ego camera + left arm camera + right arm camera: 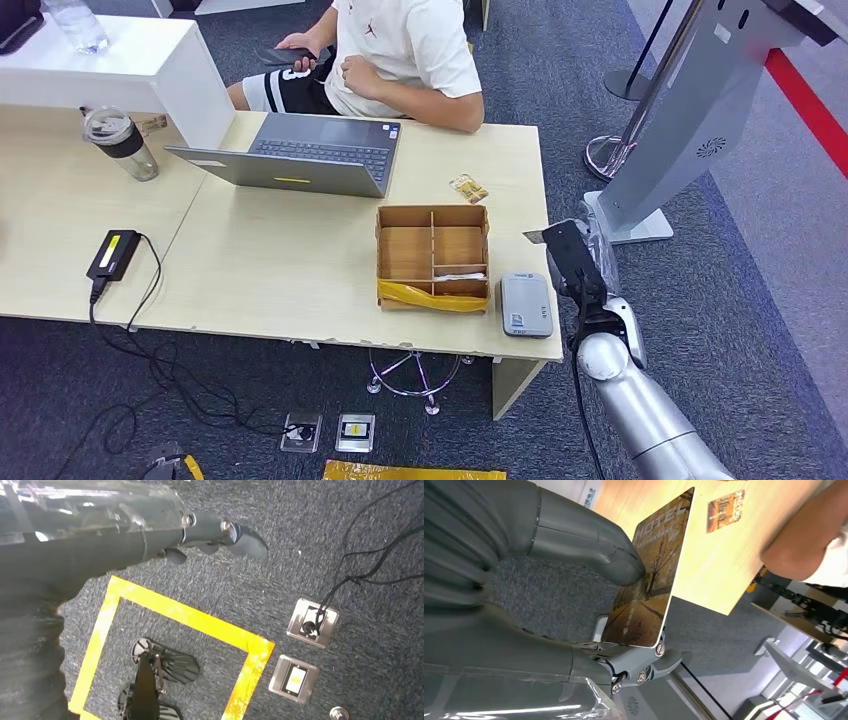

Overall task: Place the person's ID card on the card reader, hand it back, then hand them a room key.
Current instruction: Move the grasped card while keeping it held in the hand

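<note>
Right hand (572,262) pinches room key (654,570) between thumb and fingers, beyond tabletop (300,270) edge; person (400,60) sits far across.

A: What is the room key (651,575) like?
B: A glossy printed plastic card, pinched by the right hand (574,570), whose thumb looks matt grey and smooth.

A: And the table (280,270), mid-frame?
B: Pale wood-look top, matt. The divided box (432,257) on it looks like brown cardboard; the card reader (526,305) is smooth grey plastic.

A: The floor?
B: Rough dark carpet (250,580), with brushed metal floor sockets (312,622) at the bottom, left of centre.
</note>
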`<state>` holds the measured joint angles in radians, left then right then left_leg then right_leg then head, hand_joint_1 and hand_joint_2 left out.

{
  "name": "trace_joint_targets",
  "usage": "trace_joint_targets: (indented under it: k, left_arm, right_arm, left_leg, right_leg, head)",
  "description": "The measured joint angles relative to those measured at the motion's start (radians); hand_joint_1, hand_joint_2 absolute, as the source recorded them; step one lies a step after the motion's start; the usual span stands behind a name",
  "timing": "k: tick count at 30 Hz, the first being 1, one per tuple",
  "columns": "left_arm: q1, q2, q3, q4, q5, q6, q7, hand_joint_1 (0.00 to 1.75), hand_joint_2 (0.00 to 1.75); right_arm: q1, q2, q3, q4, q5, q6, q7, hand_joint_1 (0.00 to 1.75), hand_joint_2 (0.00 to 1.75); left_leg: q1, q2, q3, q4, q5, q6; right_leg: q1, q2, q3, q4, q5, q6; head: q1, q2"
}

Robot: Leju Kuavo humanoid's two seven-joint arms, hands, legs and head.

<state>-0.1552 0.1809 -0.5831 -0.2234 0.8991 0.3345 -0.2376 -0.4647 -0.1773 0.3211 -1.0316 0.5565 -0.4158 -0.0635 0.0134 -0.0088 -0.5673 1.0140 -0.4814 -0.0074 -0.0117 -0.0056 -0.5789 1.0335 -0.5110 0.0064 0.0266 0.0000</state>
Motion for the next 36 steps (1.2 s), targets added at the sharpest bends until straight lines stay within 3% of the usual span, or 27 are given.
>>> trace_joint_targets:
  k: [36]
  left_arm:
    - [0.000,0.005,0.000,0.002,0.047,0.033,0.008,0.00,1.75]
  right_arm:
    - [0.043,0.067,0.037,0.164,-0.030,-0.008,0.008,1.75,1.75]
  left_leg:
    - [0.000,0.000,0.000,0.000,0.000,0.000]
  right_leg:
    - [0.000,0.000,0.000,0.000,0.000,0.000]
  head:
    - [0.000,0.000]
